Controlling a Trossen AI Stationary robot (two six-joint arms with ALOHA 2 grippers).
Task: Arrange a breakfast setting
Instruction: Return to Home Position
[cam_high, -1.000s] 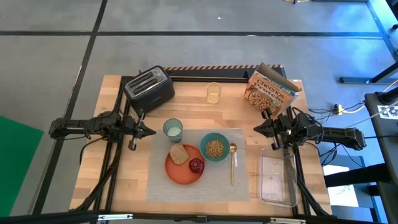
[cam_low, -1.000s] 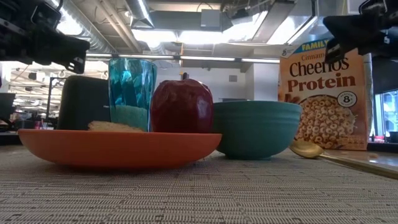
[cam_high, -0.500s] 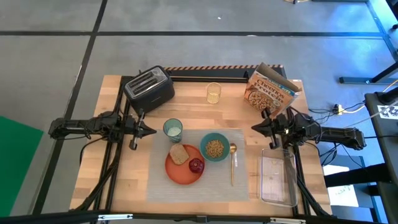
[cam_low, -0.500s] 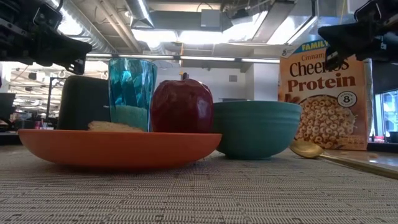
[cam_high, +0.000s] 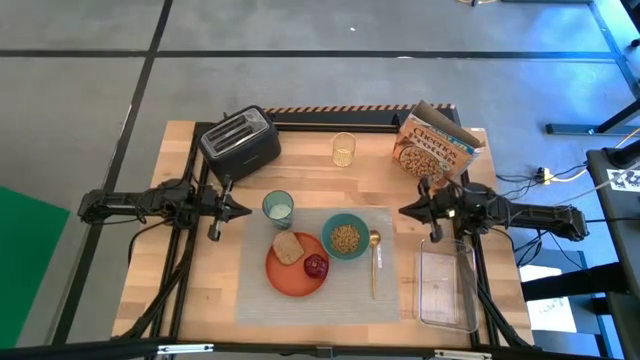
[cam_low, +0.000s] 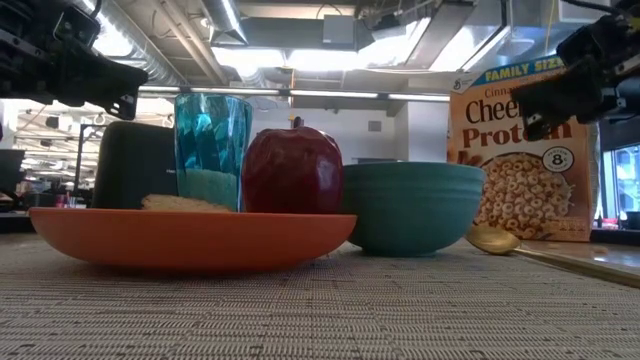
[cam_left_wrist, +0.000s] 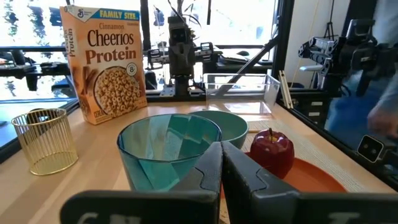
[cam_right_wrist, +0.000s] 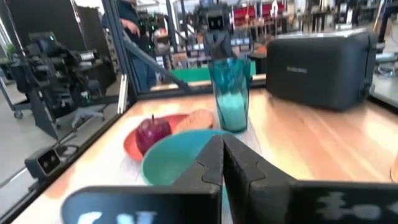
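The breakfast setting (cam_high: 320, 290) sits toward the front middle of the pale wooden worktop (cam_high: 200, 290), laid out on a grey rectangular placemat (cam_high: 260, 300). On the mat a round orange plate (cam_high: 283, 281) carries a toast slice (cam_high: 289, 247) and a red apple (cam_high: 316, 265). A teal bowl (cam_high: 328, 240) of cereal touches the plate's right side, and a gold spoon (cam_high: 375, 260) lies just right of the bowl. A pale teal tumbler (cam_high: 278, 208) stands at the mat's back left corner.

Behind the mat stand a black toaster (cam_high: 240, 143), a small yellowish glass (cam_high: 343, 149) and a Cheerios Protein cereal box (cam_high: 435, 150). A clear plastic container (cam_high: 447, 285) lies at the right edge. Grey floor (cam_high: 300, 80) surrounds the worktop, with a green panel (cam_high: 30, 260) at the left. The low view shows ceiling ducts and lights (cam_low: 300, 40).

The left hand (cam_high: 245, 210) hovers just left of the tumbler, arm stretched level, its fingers pressed together on nothing. The right hand (cam_high: 405, 210) hangs near the mat's right edge, in front of the cereal box, likewise closed and empty.
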